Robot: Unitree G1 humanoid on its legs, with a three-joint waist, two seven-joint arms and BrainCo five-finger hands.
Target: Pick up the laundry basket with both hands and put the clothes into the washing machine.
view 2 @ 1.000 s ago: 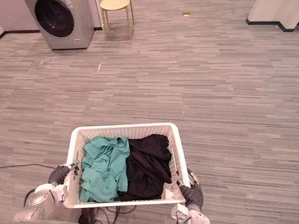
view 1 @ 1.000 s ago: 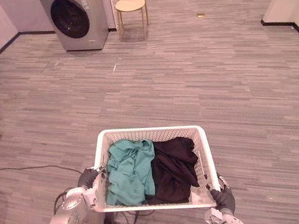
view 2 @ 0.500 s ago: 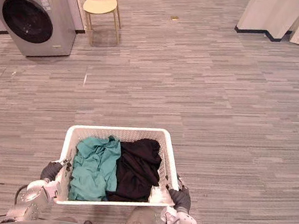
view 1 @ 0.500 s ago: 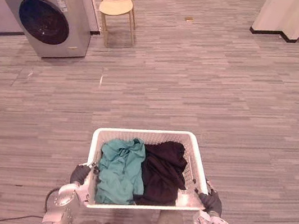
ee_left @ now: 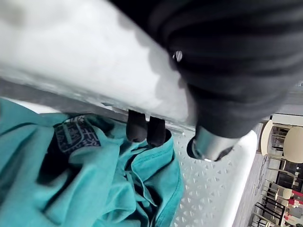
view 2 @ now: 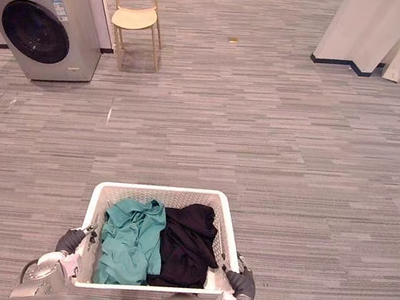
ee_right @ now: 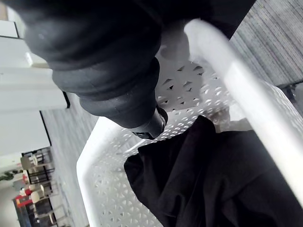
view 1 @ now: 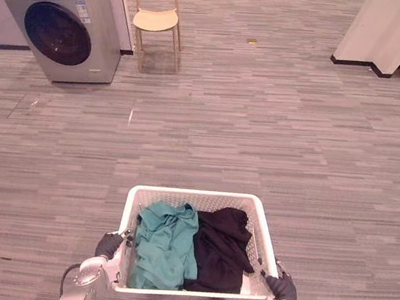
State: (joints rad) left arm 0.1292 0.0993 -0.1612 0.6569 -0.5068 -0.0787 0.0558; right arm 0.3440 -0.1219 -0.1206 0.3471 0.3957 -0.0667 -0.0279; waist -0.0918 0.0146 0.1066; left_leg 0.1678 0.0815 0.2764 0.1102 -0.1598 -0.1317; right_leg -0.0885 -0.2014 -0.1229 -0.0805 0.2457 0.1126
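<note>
I hold a white perforated laundry basket low in front of me by its two short sides. Inside lie a teal garment on the left and a black garment on the right. My left hand grips the left rim, and its fingertips poke through the side below the rim by the teal garment. My right hand grips the right rim, with its thumb inside by the black garment. The silver washing machine stands far off at the upper left, its round door closed.
A pale wooden chair stands right of the washing machine. White wall bases and a pillar are at the far right. A small object lies on the grey plank floor between them.
The whole view has swung as I move, and a person's feet at the left edge have gone out of the picture. The basket stays held in both hands, its clothes unchanged.
</note>
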